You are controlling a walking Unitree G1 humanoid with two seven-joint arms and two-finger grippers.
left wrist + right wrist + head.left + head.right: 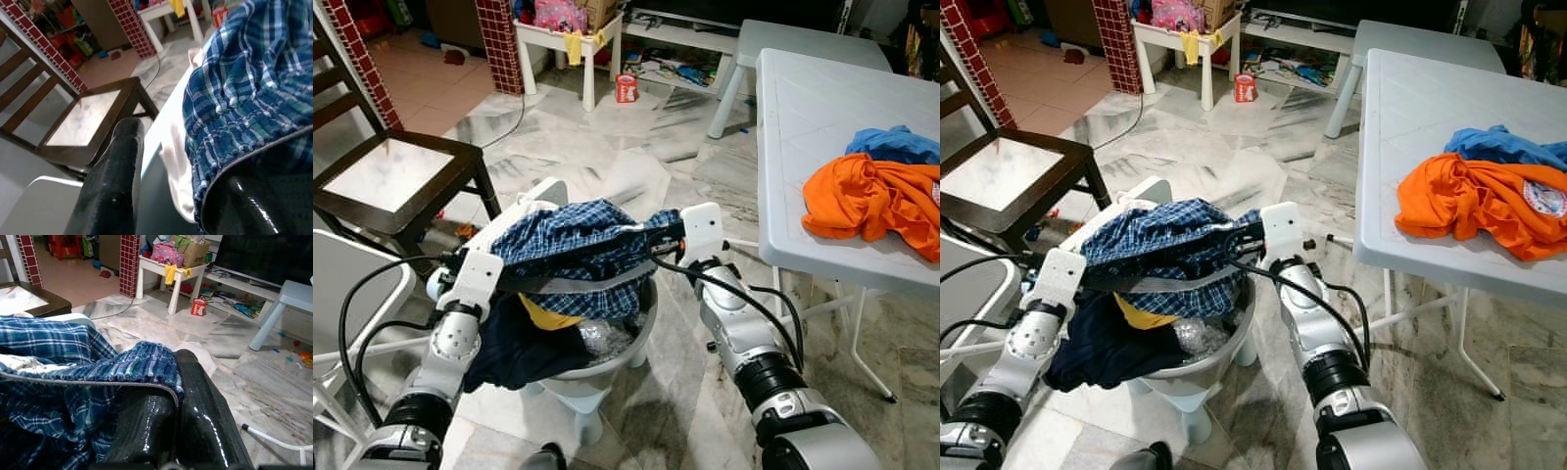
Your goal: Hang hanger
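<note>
A blue plaid garment (578,240) is held stretched above a grey laundry basket (641,338). My right gripper (653,245) comes in from the right and is shut on the garment's grey-edged waistband (98,382). My left gripper (517,282) reaches in from the left; it stands open, with one finger (112,186) bare and the other finger (254,205) under the plaid cloth. No hanger can be made out.
Yellow (548,318) and navy (514,352) clothes fill the basket. A white table (822,117) on the right carries an orange shirt (871,201) and a blue one (901,145). A dark wooden chair (401,181) stands to the left, a white chair (352,284) nearer.
</note>
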